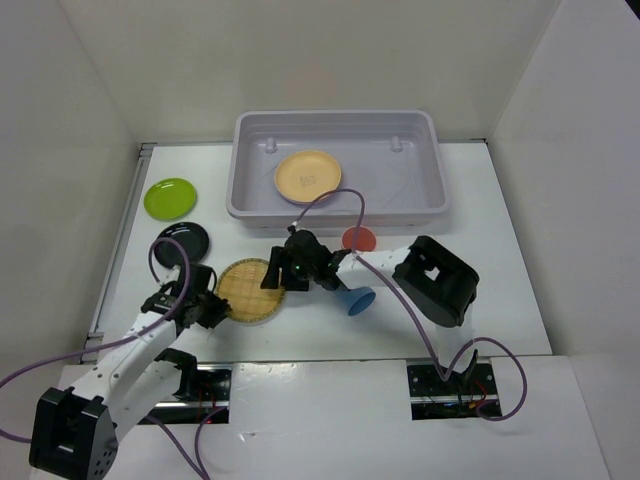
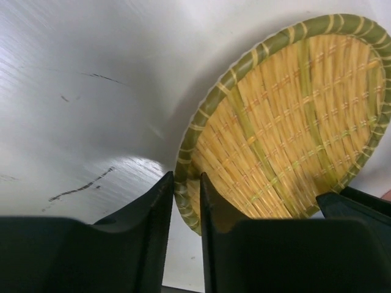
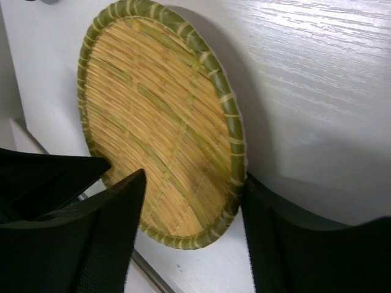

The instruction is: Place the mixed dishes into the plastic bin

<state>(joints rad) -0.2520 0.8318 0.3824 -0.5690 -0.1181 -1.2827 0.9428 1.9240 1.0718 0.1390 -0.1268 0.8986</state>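
Woven plate (image 3: 153, 110), round, of tan straw with a green-bound rim, lying on a white, faintly grained table (image 3: 317, 91). The right gripper (image 3: 192, 177) stands over the plate's right edge, its jaws apart. Its two black fingers (image 3: 98, 244) fill the lower corners: one overlaps the rim at left, the other sits just beside the rim at right. An unidentifiable dark shape (image 3: 43, 177) lies at far left.

White table (image 1: 500, 220), dark scuff marks (image 2: 82, 184) on its surface, plain white walls (image 1: 60, 120) around it
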